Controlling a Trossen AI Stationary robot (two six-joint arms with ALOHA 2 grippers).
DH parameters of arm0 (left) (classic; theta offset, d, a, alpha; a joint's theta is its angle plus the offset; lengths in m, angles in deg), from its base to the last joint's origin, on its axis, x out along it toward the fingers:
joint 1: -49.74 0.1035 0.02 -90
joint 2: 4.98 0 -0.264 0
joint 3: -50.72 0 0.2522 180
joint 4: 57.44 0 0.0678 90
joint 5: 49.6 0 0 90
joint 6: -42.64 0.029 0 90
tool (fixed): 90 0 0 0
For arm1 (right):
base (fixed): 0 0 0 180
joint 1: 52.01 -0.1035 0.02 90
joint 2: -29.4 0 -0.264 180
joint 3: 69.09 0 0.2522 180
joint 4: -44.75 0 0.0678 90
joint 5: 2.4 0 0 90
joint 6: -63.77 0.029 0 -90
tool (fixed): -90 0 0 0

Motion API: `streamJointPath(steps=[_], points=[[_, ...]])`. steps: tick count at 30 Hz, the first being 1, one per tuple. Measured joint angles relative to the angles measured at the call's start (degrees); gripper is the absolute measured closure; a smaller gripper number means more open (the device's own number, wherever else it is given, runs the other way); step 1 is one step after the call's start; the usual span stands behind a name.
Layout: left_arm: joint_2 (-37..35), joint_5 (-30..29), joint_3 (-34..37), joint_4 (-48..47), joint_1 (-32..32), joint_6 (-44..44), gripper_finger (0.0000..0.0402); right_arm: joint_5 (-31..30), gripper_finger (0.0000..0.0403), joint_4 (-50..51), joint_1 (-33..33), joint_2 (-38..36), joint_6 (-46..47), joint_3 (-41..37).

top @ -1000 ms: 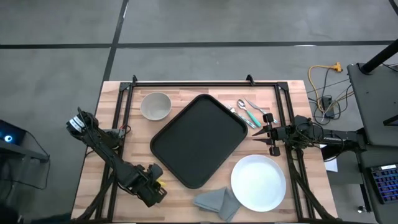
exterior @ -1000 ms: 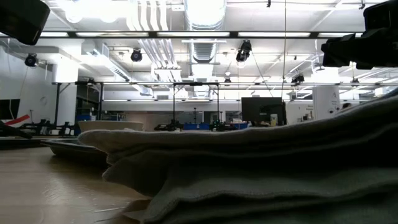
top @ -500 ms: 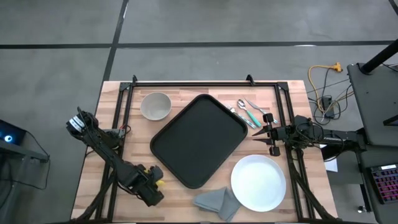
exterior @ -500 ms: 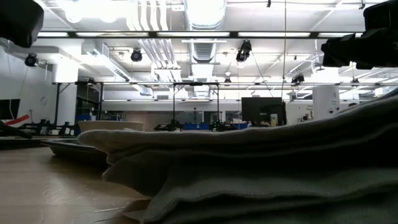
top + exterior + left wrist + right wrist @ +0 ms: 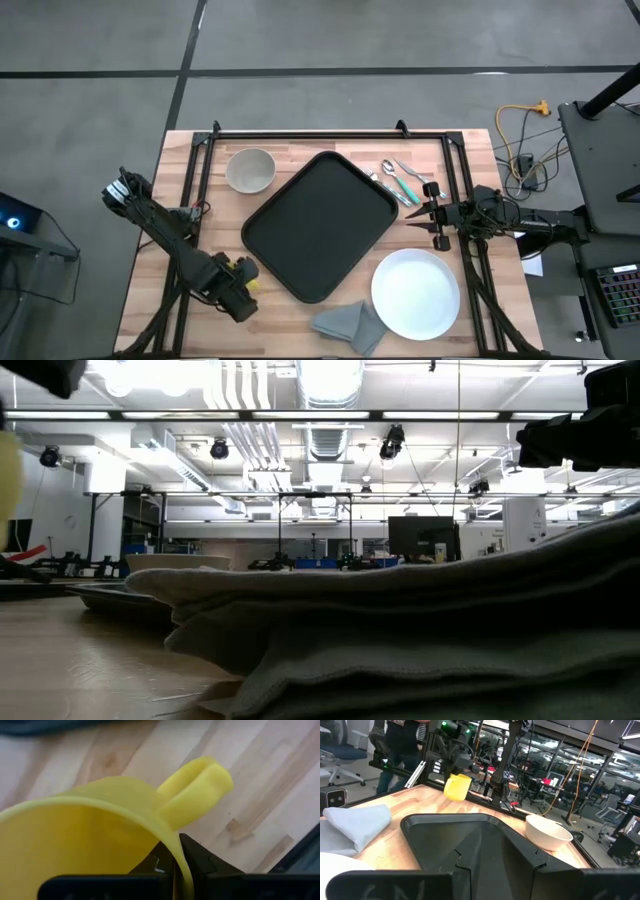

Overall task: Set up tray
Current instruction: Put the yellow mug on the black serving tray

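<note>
The black tray lies slantwise in the middle of the table. Off its near left corner, my left gripper points down, shut on a yellow cup whose handle sticks out sideways. The right wrist view shows the cup hanging above the wood. My right gripper waits level at the tray's right side, open and holding nothing. My left gripper holds the yellow cup by its rim, close beside the handle. One finger is inside the cup and one finger is outside, coming from above and pointing down. The cup hangs below the fingers, mouth up, lifted clear of the table.
A white plate sits at the near right with a folded grey napkin to its left. A pale bowl stands at the far left. Cutlery lies at the far right. Black frame rails run along both table sides.
My left gripper has risen and drifted a little toward the table's left and far edges, rolling slightly. The yellow cup has come up with it and now hangs clear of the wood.
</note>
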Motion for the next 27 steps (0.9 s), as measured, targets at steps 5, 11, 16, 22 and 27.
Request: streamJointPath(steps=[5,11,16,22,27], points=[[-1.2,-0.1,0.0,-0.4,5.7,7.9,0.0400,0.0,0.0335,0.0,0.0,0.0,0.0,0.0],[-1.1,0.1,0.4,-2.9,14.7,19.4,0.0401,0.0,0.0335,0.0,0.0,0.0,0.0,0.0],[-1.1,0.1,0.9,-3.0,21.9,27.8,0.0401,0.0,0.0335,0.0,0.0,0.0,0.0,0.0],[-1.1,0.1,2.4,-2.9,28.3,34.6,0.0401,0.0,0.0335,0.0,0.0,0.0,0.0,0.0],[-1.0,0.6,5.2,1.0,31.3,37.4,0.0401,0.0,0.0335,0.0,0.0,0.0,0.0,0.0]])
